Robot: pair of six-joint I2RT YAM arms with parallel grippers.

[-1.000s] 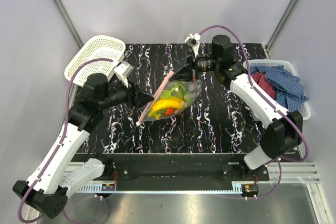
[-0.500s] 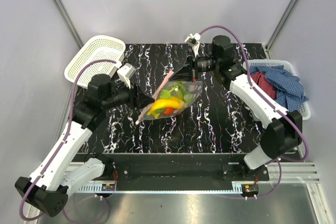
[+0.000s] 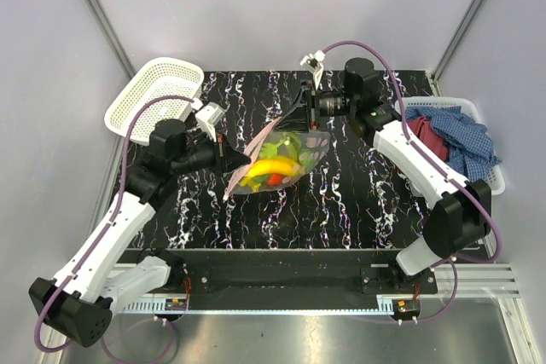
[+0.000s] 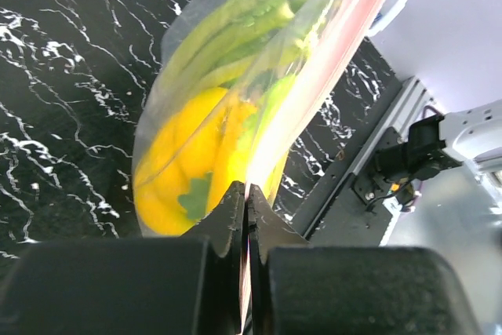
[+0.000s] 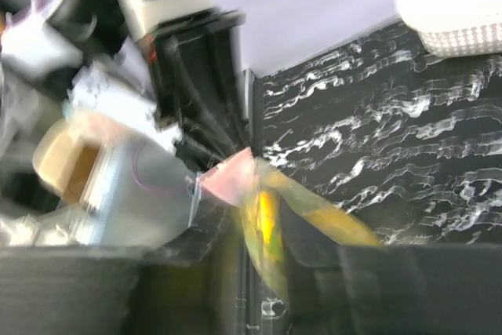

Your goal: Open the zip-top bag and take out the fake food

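We're reading the left gripper (image 3: 232, 157) as on the near-left side of the zip-top bag (image 3: 279, 158). In the left wrist view its jaws are pressed together, clamped on the zip-top bag at the pink zip strip (image 4: 354, 20). The bag sits mid-table over the black marble table (image 3: 341, 202), stretched between the two grippers. We can't tell if its lower end touches the tabletop.

The fake food (image 3: 273, 168) is all inside the bag. A yellow banana (image 4: 184, 154) sits at the low end nearest the left gripper. A green leek (image 4: 235, 25) runs up the bag beyond it, and a red piece (image 3: 275, 181) is on the near side.

The right gripper (image 3: 300, 112) is at the far end of the bag, right against its upper corner. The right wrist view is motion-blurred, so we can't tell whether its jaws are apart or gripping.

Beyond the bag to the far left is a white mesh basket (image 3: 158, 91). Well off to the bag's right, a blue checked cloth (image 3: 456, 138) and a red cloth (image 3: 424, 135) are piled in a second white basket (image 3: 493, 178).
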